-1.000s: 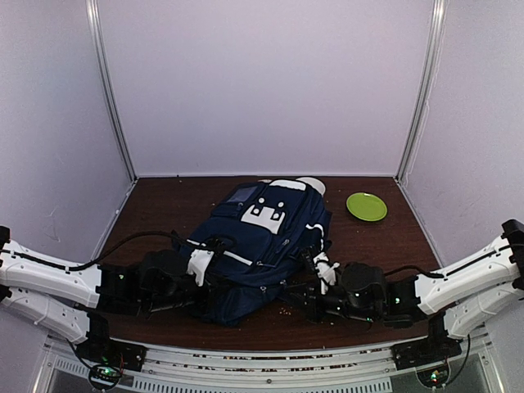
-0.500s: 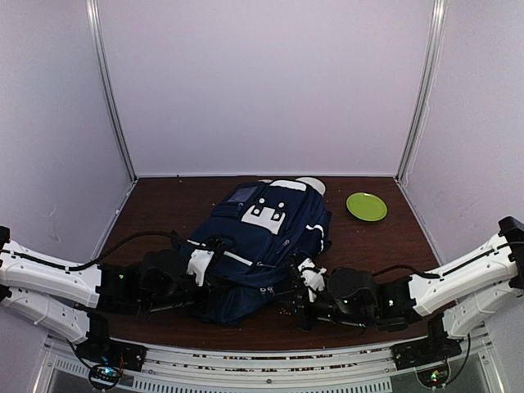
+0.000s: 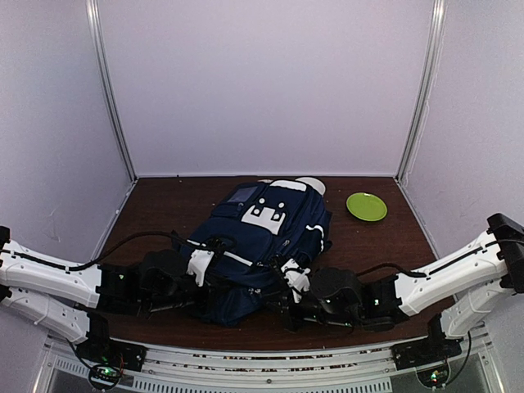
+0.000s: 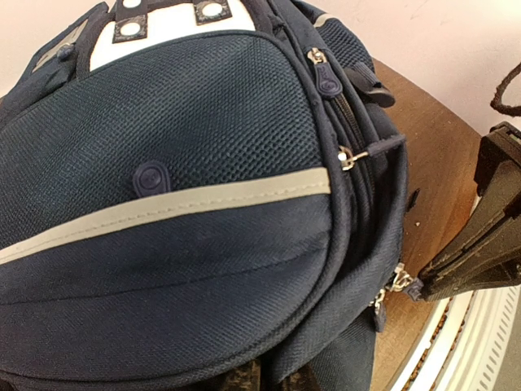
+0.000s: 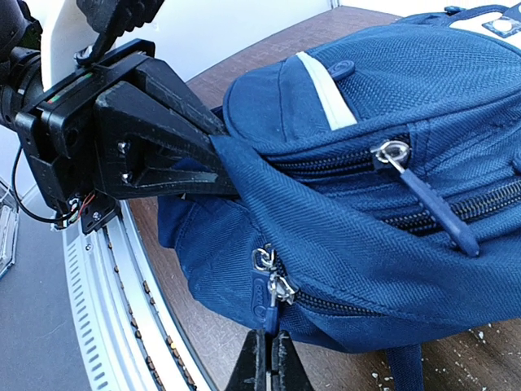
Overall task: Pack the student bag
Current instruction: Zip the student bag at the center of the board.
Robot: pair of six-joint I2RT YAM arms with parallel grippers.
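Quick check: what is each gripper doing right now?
The left gripper is closed, pinching the student bag fabric.
The right gripper is closed on a zipper pull of the bag.

A robotics lab test cell is shown. The counter (image 3: 164,205) is enclosed on three sides by plain white panels (image 3: 262,82) set in metal posts (image 3: 110,90). A left arm (image 3: 49,274) and a right arm (image 3: 450,272) are bolted to a slotted rail (image 3: 262,381) at the near edge, with cabling and lit status lights exposed. A bag (image 3: 262,233) is laid between them.
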